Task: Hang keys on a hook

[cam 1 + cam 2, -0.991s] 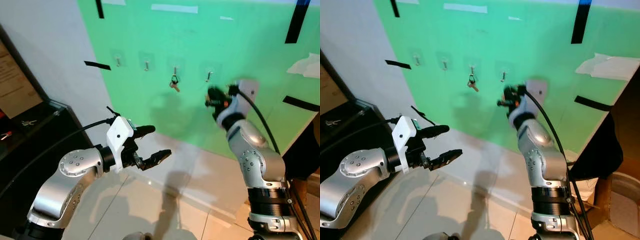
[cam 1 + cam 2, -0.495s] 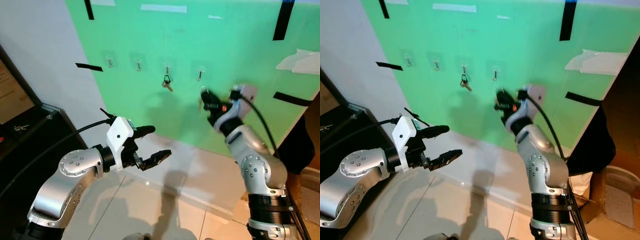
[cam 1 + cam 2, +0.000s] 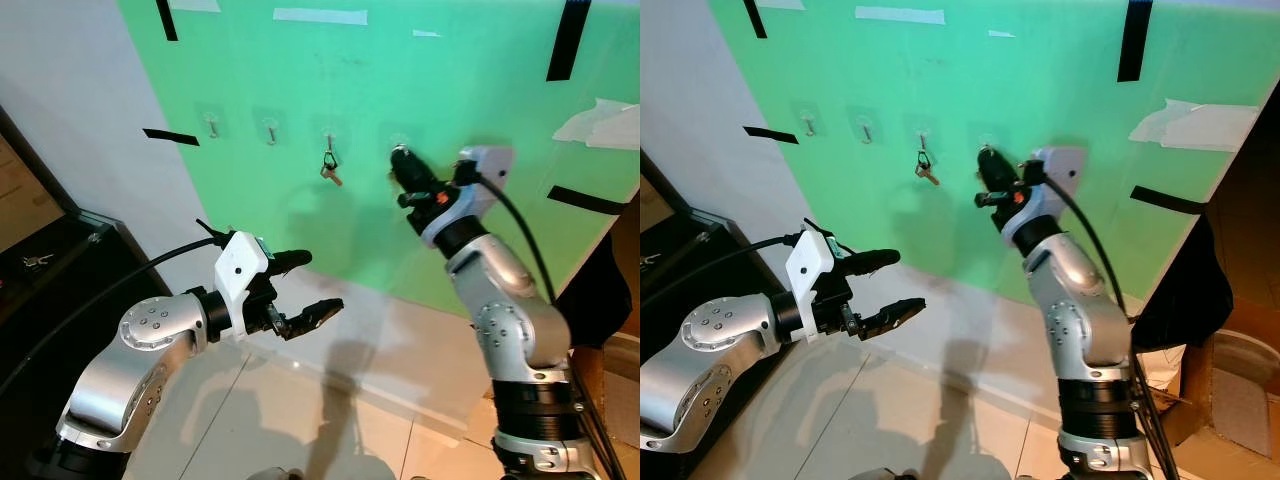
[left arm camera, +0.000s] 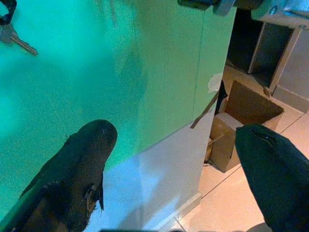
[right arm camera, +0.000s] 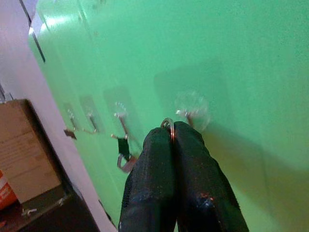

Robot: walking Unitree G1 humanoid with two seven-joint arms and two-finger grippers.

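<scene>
A broad green panel (image 3: 470, 90) covers the wall ahead, marked with strips of black tape (image 3: 568, 40) and white tape (image 3: 320, 15), above a pale tiled floor (image 3: 260, 420). To the robot's left stands a dark cabinet (image 3: 50, 260) against the white wall. The left gripper (image 3: 305, 288) hangs in front of the robot, well apart from the panel, its two black fingers (image 4: 77, 169) spread wide with nothing between them. The right gripper (image 3: 400, 165) is raised to the panel at the rightmost of four small clear adhesive hooks (image 5: 190, 113), its fingers (image 5: 193, 159) pressed together on a thin metal key ring (image 5: 167, 123) whose loop pokes out at the fingertips, just beside that hook; whether the ring touches the hook cannot be told. On the neighbouring hook (image 3: 328, 137) a set of keys with a dark fob (image 3: 328, 168) already hangs.
</scene>
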